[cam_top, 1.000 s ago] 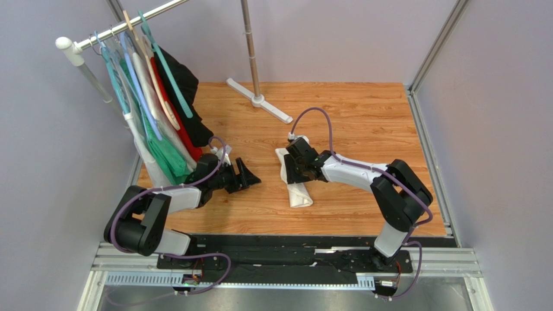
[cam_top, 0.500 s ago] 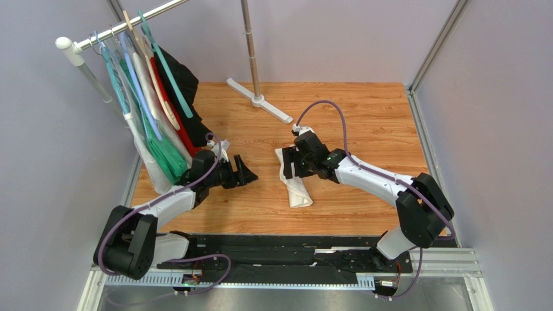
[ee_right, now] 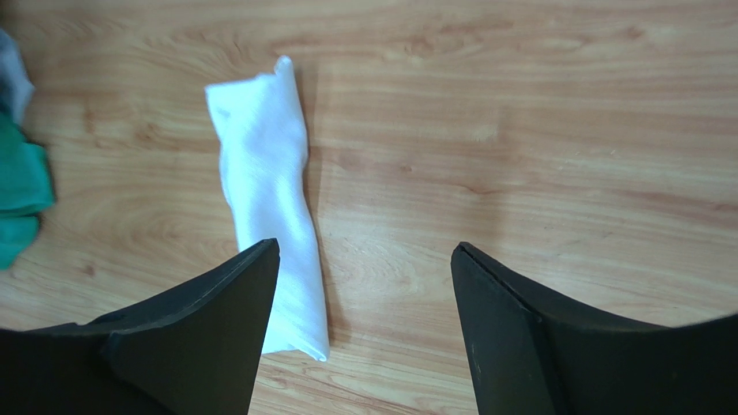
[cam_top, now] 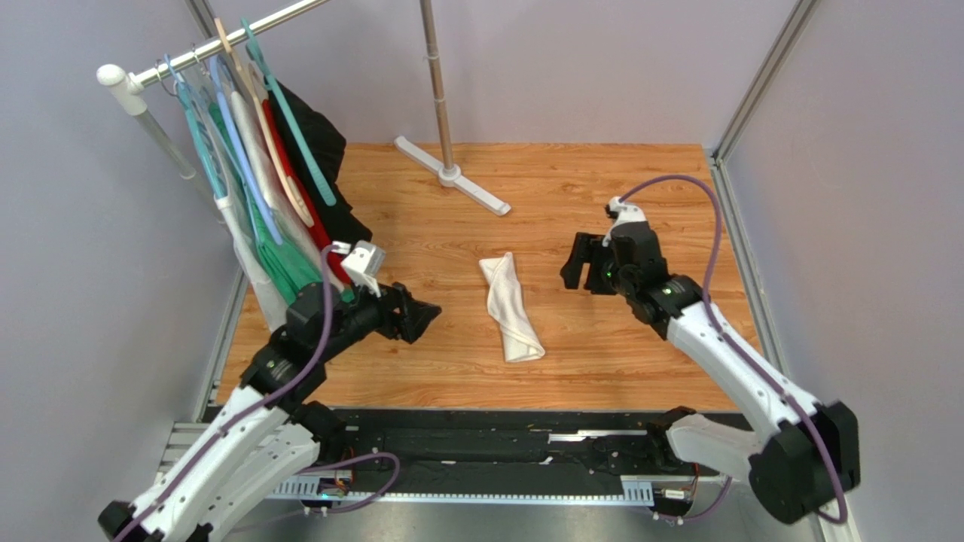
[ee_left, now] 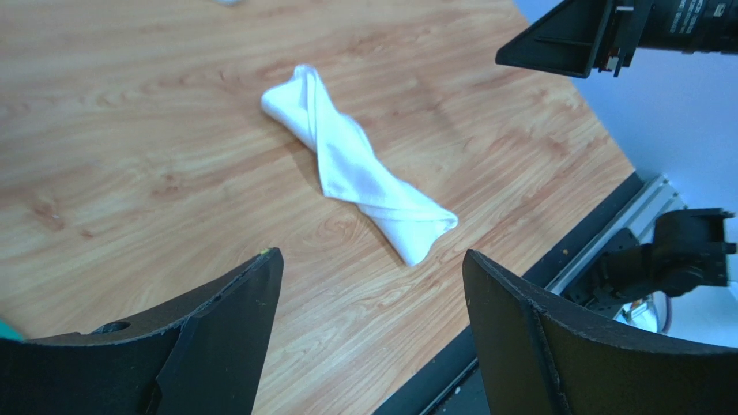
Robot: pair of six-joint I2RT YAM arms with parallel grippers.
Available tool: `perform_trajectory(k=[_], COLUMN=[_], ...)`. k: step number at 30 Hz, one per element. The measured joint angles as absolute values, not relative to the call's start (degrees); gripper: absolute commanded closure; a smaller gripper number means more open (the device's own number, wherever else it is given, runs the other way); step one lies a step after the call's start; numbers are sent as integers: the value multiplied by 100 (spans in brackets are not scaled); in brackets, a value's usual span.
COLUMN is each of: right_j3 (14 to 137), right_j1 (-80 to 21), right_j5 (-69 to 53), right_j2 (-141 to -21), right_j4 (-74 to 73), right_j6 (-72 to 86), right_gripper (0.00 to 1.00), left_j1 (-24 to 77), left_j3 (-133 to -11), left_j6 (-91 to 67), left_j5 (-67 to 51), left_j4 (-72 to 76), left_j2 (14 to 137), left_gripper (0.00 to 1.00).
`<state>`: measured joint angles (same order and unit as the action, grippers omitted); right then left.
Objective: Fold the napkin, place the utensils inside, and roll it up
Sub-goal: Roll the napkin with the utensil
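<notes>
The napkin [cam_top: 509,307] lies rolled into a slim white twist on the wooden table, its near end at least as wide as its far end. It shows whole in the left wrist view as napkin [ee_left: 355,169], and in the right wrist view as napkin [ee_right: 268,207]. No utensils show in any view. My left gripper [cam_top: 421,318] hangs open to the left of the roll, apart from it, with nothing between its fingers [ee_left: 234,328]. My right gripper [cam_top: 577,269] stands open to the right of the roll, raised off the table and holding nothing; the right gripper [ee_left: 598,35] shows from the left wrist too.
A clothes rack [cam_top: 204,51] with several hangers and garments [cam_top: 283,215] stands at the back left, close behind my left arm. A pole's white foot [cam_top: 453,175] rests at the table's back. Green cloth [ee_right: 19,190] shows at the left edge. Black rail [cam_top: 509,435] along the near edge.
My right gripper opened wide, let go of the roll and drew back to the right. My left arm lifted and shifted slightly nearer. The napkin stayed in place.
</notes>
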<state>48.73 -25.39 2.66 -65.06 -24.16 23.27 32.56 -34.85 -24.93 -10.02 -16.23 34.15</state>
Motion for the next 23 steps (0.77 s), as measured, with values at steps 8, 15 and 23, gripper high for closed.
perform_trajectory(k=[8, 15, 23], right_j3=[4668, 4346, 4195], right_j1=[-2493, -2493, -2493], right_j5=[537, 703, 832], right_j2=[-4541, -3911, -3710], right_j4=[-2742, -3020, -3109], right_j6=[2202, 2069, 1859], right_gripper=[23, 23, 23], left_j1=[3293, 3293, 3297], left_j3=[-4399, -4453, -4451], left_j6=[-2189, -2106, -2108], left_j5=[-762, -639, -434], left_j4=[-3253, -3822, -3885], left_j2=[1946, 1275, 845], left_gripper=[9, 7, 4])
